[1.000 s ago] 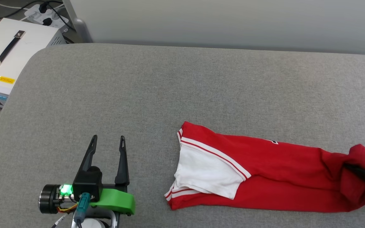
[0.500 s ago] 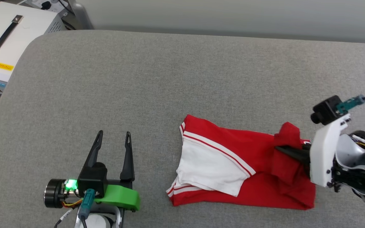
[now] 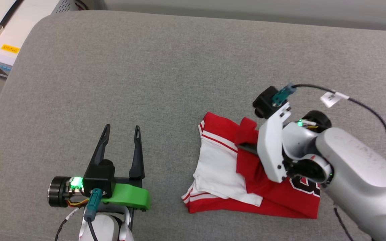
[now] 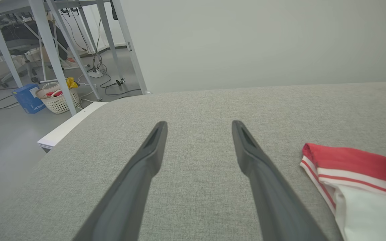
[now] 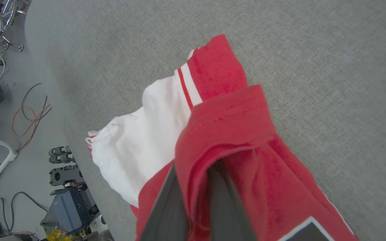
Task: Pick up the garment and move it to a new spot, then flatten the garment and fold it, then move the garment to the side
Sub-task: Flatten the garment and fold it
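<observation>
We are pinching a bunched red edge of the garment (image 3: 273, 201) in our right hand (image 3: 243, 146), its fingers clamped shut on the cloth, and we are holding that fold lifted above the white sleeve (image 3: 218, 167). The rest of the shirt is lying doubled over on the grey worktop (image 3: 146, 67), toward its near right part, with a piece of the black print (image 3: 305, 187) showing beside our wrist. Our left hand (image 3: 122, 127) is hovering well apart to the left, fingers spread and grasping nothing. We are judging the fabric light, soft and limp, so it is likely to sag and crease wherever it is unsupported. The stitched hem and striped trim are looking like the firmest places to grip, ideally at two corners.
</observation>
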Motion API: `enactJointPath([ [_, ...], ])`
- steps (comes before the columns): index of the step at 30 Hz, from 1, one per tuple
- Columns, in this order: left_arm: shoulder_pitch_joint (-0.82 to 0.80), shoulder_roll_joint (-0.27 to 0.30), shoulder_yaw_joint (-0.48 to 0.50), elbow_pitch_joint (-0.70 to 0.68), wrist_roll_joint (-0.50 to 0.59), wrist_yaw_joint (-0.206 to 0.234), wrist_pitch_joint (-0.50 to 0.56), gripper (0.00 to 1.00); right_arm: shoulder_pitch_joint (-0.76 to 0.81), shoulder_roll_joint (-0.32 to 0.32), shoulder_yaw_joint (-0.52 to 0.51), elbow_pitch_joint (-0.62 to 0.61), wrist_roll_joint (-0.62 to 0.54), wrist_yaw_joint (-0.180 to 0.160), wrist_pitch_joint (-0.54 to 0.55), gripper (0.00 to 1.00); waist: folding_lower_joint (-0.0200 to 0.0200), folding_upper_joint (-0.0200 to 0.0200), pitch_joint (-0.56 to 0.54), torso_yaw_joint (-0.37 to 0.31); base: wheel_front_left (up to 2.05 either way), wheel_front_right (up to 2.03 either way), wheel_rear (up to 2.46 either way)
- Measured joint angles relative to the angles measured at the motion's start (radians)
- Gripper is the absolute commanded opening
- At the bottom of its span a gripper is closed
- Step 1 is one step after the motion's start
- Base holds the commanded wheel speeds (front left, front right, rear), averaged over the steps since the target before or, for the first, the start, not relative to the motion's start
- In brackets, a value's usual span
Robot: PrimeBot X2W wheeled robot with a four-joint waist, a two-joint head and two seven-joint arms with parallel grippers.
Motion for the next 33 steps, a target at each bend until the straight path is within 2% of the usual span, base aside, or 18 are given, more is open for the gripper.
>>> enactJointPath([
  [7,-0.01,-0.01,0.001,0.004,0.005,-0.001,0.0,1.0,-0.004,0.06,0.101,0.179,0.004,0.0,-0.081,0.0,0.0,0.0,0.017,0.011,0.0,0.0,0.0],
  [12,-0.01,-0.012,0.01,0.009,0.006,-0.002,0.0,1.0,-0.012,0.077,0.142,0.229,0.012,0.0,-0.161,0.0,0.0,0.0,0.011,0.003,0.0,0.0,0.0],
  [13,-0.01,-0.012,0.011,0.01,0.006,-0.002,0.0,1.0,-0.012,0.076,0.146,0.23,0.015,0.0,-0.179,0.16,0.0,0.0,0.008,0.001,0.0,0.0,0.0],
  [14,-0.01,-0.012,0.012,0.011,0.006,-0.005,0.0,1.0,-0.012,0.073,0.155,0.229,0.017,0.0,-0.2,0.48,0.0,0.0,0.004,-0.002,0.0,0.0,0.0],
  [15,-0.01,-0.012,0.013,0.013,0.006,-0.005,0.0,1.0,-0.012,0.07,0.163,0.225,0.019,0.0,-0.216,1.0,0.0,0.0,-0.001,-0.004,0.0,0.0,0.0],
  [19,-0.008,-0.012,0.016,0.015,0.007,-0.009,0.0,1.0,-0.012,0.026,0.176,0.171,0.025,0.0,-0.33,1.0,0.0,0.0,-0.026,-0.014,0.0,0.0,0.0],
  [23,0.004,-0.011,0.03,0.011,0.007,-0.011,0.0,1.0,-0.008,-0.015,0.128,0.109,0.033,0.0,-0.461,1.0,0.0,0.0,-0.055,-0.03,0.0,0.0,0.0],
  [27,0.025,-0.009,0.039,0.003,0.007,-0.013,0.0,1.0,0.022,-0.05,0.047,0.08,-0.009,0.0,-0.583,1.0,0.0,0.0,-0.079,-0.054,0.0,0.0,0.0],
  [33,0.044,-0.007,0.044,-0.005,0.007,-0.018,0.0,1.0,0.088,-0.073,-0.143,0.09,-0.154,0.0,-0.759,1.0,0.0,0.0,-0.108,-0.094,0.0,0.0,0.0],
])
